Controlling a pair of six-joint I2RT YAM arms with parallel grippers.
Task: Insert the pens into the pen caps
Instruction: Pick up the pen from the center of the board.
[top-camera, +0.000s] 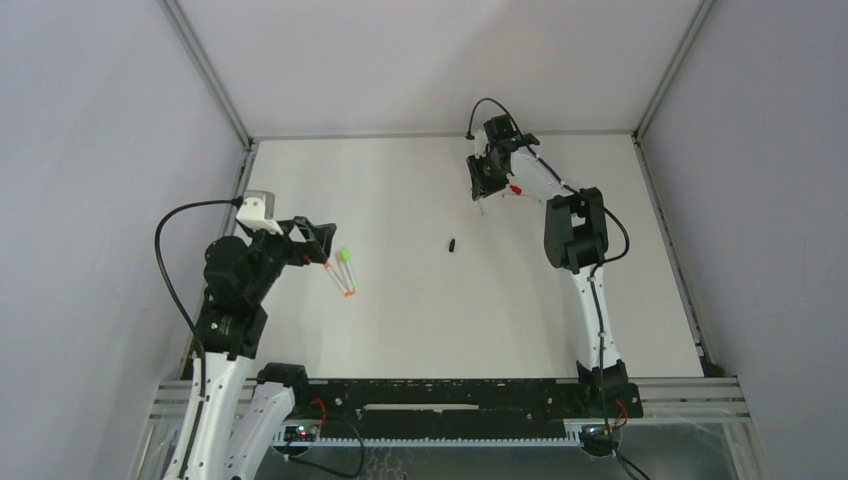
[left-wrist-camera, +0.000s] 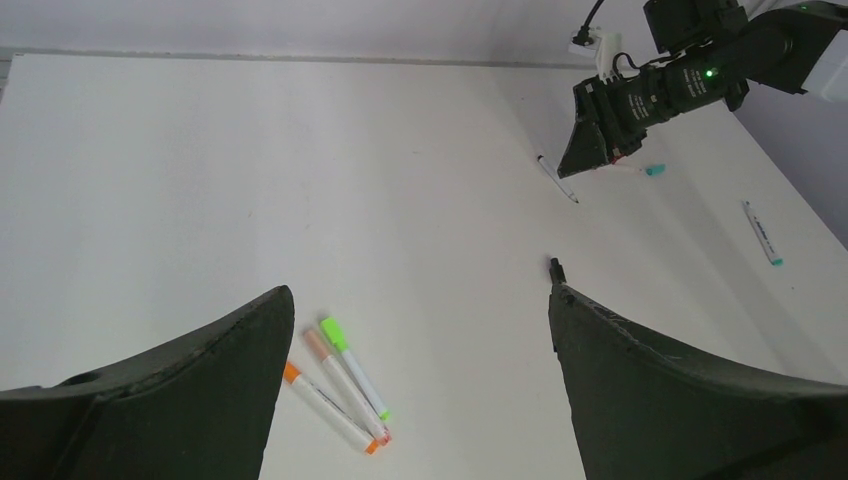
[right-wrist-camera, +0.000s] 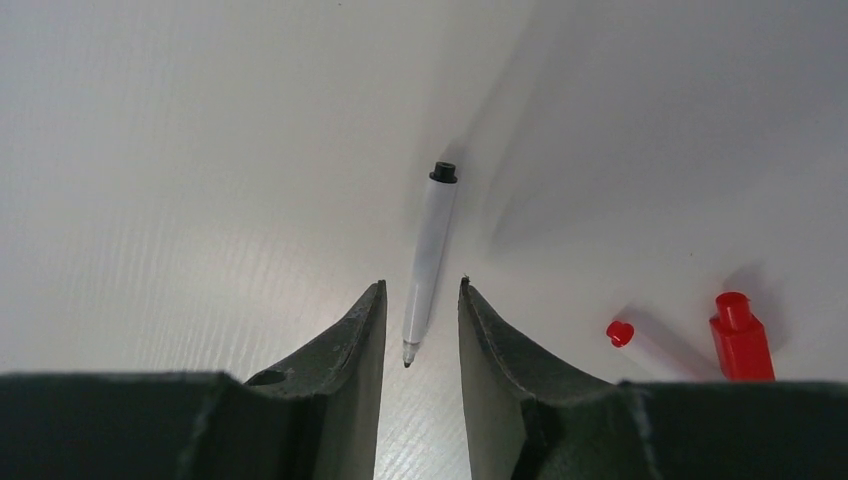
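The right gripper (right-wrist-camera: 421, 285) stands nearly closed, its fingers straddling the nib end of the black-ended pen (right-wrist-camera: 428, 245) with a sliver of gap on each side, pinching nothing. A red cap (right-wrist-camera: 741, 340) lies to its right. The left gripper (left-wrist-camera: 420, 292) gapes wide and empty, with three pens (left-wrist-camera: 340, 385) just beside it.

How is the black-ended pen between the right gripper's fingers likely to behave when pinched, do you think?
The black-ended pen is round on the smooth table, so it may roll if touched on one side first. It looks rigid and light; gripped near its tip by the right gripper, it might swivel.
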